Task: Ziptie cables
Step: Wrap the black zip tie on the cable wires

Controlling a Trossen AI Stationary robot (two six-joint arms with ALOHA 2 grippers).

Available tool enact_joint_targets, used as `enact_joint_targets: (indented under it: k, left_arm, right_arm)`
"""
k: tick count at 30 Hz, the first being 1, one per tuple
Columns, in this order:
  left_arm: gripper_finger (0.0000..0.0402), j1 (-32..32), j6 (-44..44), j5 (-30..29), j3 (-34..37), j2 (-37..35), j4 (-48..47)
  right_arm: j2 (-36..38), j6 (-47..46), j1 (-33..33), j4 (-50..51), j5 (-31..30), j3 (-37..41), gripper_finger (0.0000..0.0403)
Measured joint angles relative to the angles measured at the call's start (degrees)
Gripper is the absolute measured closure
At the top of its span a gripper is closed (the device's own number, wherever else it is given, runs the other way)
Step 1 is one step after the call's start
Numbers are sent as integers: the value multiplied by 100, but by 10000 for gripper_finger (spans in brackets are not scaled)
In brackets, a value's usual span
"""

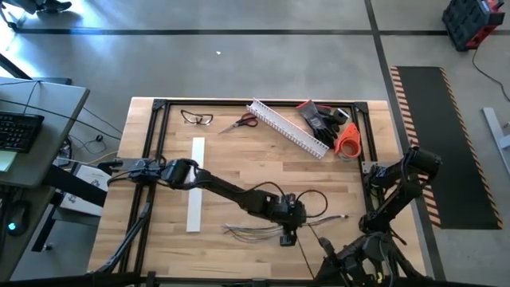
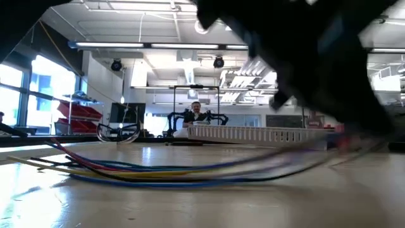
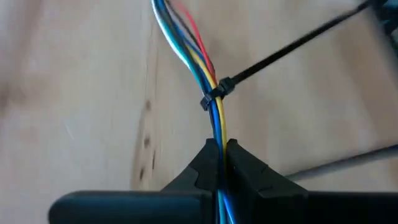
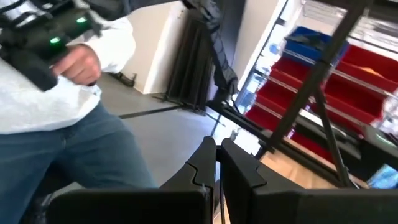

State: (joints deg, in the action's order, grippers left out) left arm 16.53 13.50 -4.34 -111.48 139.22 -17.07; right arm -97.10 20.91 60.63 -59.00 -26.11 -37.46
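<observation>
Evenly lit from overhead, with pale glare on the grey floor (image 1: 215, 52) at upper left of the high view and only soft shadows on the table (image 1: 239, 167). Low view bright from ceiling strip lights (image 2: 145, 45) and windows (image 2: 19, 95) at left; dark arm (image 2: 316, 50) at upper right heavily out of focus, cables (image 2: 158, 170) smeared toward the right. Left wrist view sharp at centre on the ziptie (image 3: 217, 90), blurred at upper right edge; right wrist view mostly sharp.
</observation>
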Motion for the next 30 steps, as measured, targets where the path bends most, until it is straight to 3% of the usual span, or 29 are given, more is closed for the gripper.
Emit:
enact_joint_targets:
  k: [14,21,26,30]
  left_arm:
    - [401,-58,243,663,-31,-219,236]
    - [400,12,223,600,-33,-98,460]
    - [358,-81,-192,791,-31,-158,-478]
    - [308,-160,-543,578,-31,-539,-1244]
  right_arm:
    - [-291,372,-620,48,1163,1,403]
    - [-770,358,-1100,39,1269,3,403]
    - [-1078,199,-1276,-196,1332,2,403]
    - [-1310,0,-1369,-263,1358,3,403]
